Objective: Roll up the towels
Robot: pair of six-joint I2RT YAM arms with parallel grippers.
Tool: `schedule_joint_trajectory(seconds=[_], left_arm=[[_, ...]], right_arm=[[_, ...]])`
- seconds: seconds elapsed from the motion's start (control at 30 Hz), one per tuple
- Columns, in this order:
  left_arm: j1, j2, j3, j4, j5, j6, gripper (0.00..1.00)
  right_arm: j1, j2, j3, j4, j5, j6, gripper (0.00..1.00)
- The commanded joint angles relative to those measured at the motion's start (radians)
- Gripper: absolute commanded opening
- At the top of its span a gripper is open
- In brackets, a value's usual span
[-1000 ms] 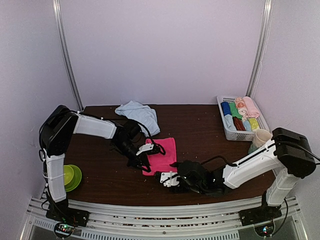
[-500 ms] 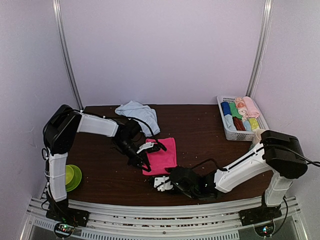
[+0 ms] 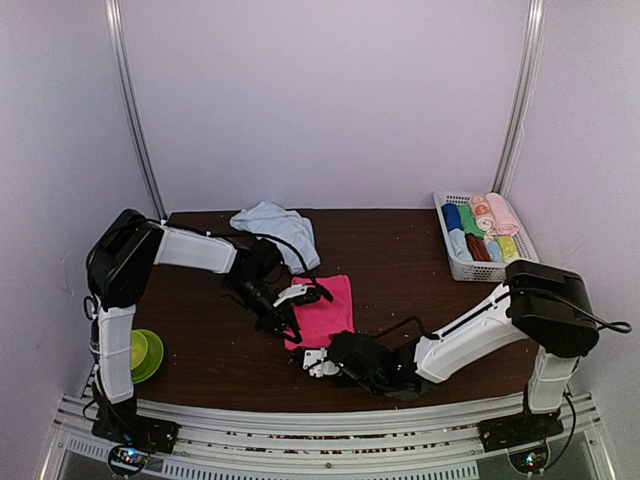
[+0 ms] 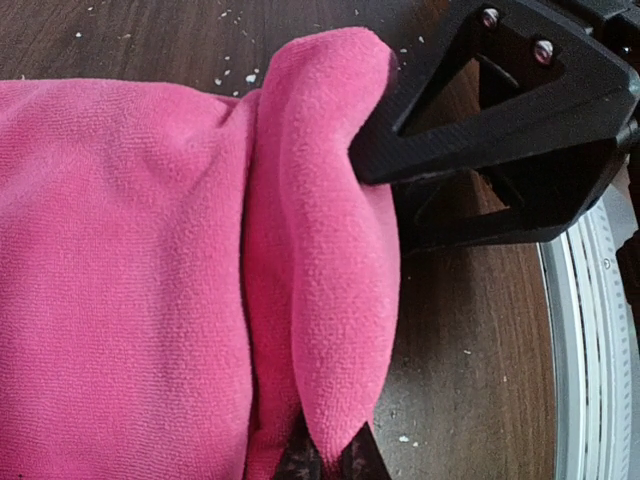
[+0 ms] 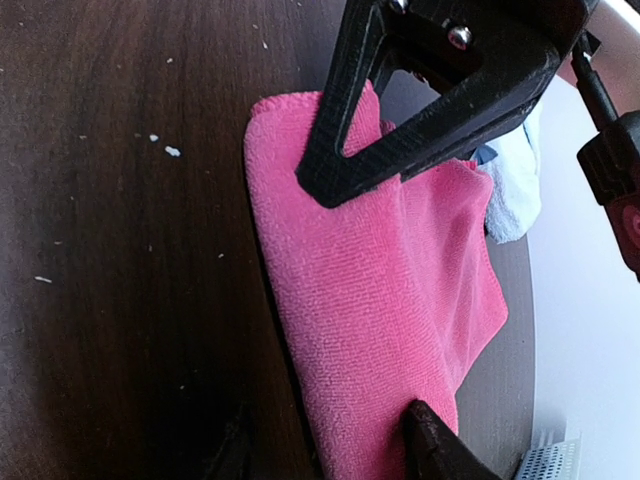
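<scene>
Pink towel (image 3: 328, 308) lay mid-table (image 3: 400, 260), mostly flat, just ahead of both arms. Your left fingers (image 4: 352, 460) were together, clamped on a raised fold along the towel's near edge. In the left wrist view that fold stood up as a thick rounded ridge beside the flat part. Your right fingers (image 5: 428, 445) were apart at the towel's near edge, toward its near-right corner, low to the table. One lay over the cloth and the other sat over bare wood just beside the edge, so the edge ran between them, not pinched. The two sets of fingers were close together; in the left wrist view a right finger appeared to rest against the ridge. Blue towel (image 3: 278, 228) sat crumpled at the back of the table, left of centre, near the pink one; whether they touched could not be told. White basket (image 3: 455, 268) at the far right held small coloured rolls (image 3: 482, 232). Green bowl (image 3: 147, 354) sat by your left arm's base.
</scene>
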State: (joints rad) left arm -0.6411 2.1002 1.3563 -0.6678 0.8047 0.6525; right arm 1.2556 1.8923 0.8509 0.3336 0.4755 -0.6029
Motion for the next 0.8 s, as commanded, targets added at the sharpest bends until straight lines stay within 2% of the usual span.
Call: schedule_joint_trajectory(seconds=[0.0, 0.2, 0.3, 0.47, 0.57, 0.63, 0.77], left_arm=[[0.017, 0.031, 0.012, -0.03, -0.045, 0.009, 0.0], [0.017, 0.031, 0.015, -0.041, -0.042, 0.019, 0.0], [0.017, 0.029, 0.014, -0.045, -0.042, 0.025, 0.0], [0.015, 0.017, 0.005, -0.044, -0.048, 0.035, 0.0], [0.017, 0.01, 0.004, -0.044, -0.046, 0.036, 0.09], [0.017, -0.003, 0.002, -0.044, -0.044, 0.038, 0.2], [0.03, -0.065, -0.022, -0.011, -0.048, 0.024, 0.4]], right_arm=[[-0.022, 0.025, 0.032, -0.059, 0.024, 0.043, 0.51], [-0.042, 0.058, 0.079, -0.143, 0.006, 0.076, 0.46], [-0.054, 0.066, 0.099, -0.183, -0.014, 0.094, 0.39], [-0.072, 0.078, 0.127, -0.242, -0.049, 0.122, 0.2], [-0.078, 0.087, 0.147, -0.279, -0.075, 0.135, 0.1], [-0.08, 0.093, 0.159, -0.303, -0.084, 0.143, 0.05], [-0.084, 0.093, 0.174, -0.335, -0.102, 0.157, 0.02]])
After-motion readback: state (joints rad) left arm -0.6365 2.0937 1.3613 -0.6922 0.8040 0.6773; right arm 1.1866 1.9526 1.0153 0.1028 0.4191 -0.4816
